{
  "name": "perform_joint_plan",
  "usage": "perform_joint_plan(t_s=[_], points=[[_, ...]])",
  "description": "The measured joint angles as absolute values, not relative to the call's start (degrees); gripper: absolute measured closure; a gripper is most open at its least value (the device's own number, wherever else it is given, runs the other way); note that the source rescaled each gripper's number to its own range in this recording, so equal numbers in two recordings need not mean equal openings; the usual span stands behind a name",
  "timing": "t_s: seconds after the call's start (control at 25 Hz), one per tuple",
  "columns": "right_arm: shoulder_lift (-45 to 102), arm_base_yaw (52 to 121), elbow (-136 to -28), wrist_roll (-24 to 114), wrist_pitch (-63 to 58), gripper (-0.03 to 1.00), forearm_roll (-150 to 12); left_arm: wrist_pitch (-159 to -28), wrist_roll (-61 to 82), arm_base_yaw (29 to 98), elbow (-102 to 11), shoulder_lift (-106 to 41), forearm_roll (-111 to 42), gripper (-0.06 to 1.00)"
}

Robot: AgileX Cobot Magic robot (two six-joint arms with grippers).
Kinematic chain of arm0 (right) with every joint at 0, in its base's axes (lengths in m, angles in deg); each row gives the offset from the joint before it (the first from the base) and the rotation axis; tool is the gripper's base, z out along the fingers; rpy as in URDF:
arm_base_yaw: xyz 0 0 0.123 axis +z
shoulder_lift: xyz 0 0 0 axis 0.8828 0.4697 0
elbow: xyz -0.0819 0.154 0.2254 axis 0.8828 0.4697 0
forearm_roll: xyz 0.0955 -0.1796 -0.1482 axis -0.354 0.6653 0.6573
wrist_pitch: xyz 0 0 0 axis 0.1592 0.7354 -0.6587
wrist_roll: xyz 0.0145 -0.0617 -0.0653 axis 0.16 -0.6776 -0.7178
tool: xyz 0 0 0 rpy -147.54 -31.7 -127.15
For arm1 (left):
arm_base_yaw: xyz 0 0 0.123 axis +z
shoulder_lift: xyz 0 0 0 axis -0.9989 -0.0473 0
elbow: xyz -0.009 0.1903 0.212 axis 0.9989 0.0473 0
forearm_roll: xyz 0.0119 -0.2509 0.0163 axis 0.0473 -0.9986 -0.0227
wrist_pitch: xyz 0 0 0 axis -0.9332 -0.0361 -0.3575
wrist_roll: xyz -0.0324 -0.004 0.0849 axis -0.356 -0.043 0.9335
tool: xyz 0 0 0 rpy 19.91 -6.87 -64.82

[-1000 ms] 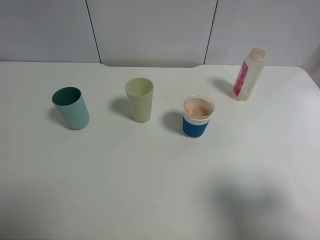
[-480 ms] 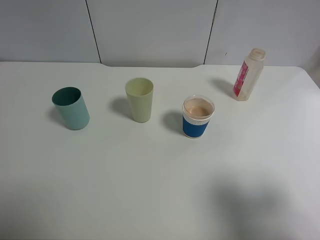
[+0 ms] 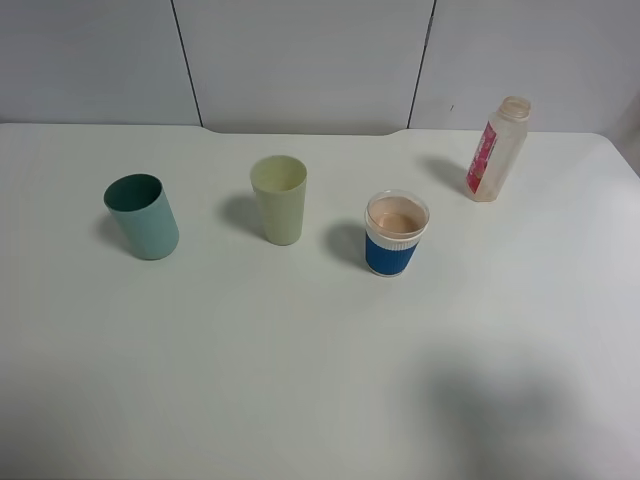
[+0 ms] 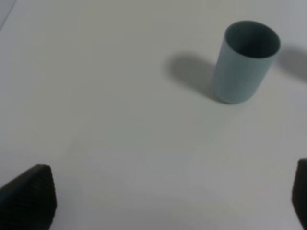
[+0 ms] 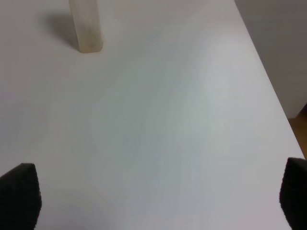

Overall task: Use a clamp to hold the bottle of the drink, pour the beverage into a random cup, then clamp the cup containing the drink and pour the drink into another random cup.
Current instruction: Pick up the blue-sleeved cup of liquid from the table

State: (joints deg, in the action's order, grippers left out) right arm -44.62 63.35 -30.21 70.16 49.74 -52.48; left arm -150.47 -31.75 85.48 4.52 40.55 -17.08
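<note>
Black, textured fingertips are seen at the two lower corners of each wrist view, set wide apart with only bare surface between them. Both the left tool (image 4: 163, 199) and the right tool (image 5: 156, 194) are spread apart and nothing is held by either. Each is held raised above the white table (image 3: 300, 360) and angled down and forward over it.

Ahead of the left tool, and well apart from it, a plain teal-green plastic tumbler (image 4: 245, 62) is stood upright. Ahead of the right tool, also well apart, the lower part of a small translucent squarish plastic bottle (image 5: 86, 24) is seen resting on its base.

In the high view the teal-green plastic tumbler (image 3: 142, 216) is placed at the left. A pale yellow-green plastic tumbler (image 3: 279, 198) is stood to its right. Further right is a short clear-rimmed cup with a blue ribbed sleeve (image 3: 396, 234), in which opaque light brown-pink milky liquid (image 3: 397, 215) is contained. The bottle (image 3: 497, 149), pink-red labelled and uncapped, is set farther back and to the right. None of these are touching.
</note>
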Motion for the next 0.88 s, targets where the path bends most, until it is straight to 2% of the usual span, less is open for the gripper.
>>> perform_joint_plan(t_s=[0.88], points=[[-44.6,61.2,-30.2,70.2,49.7,-0.03,-52.5,-150.5,-31.8,85.5,4.5,40.5,-17.1,-0.06]])
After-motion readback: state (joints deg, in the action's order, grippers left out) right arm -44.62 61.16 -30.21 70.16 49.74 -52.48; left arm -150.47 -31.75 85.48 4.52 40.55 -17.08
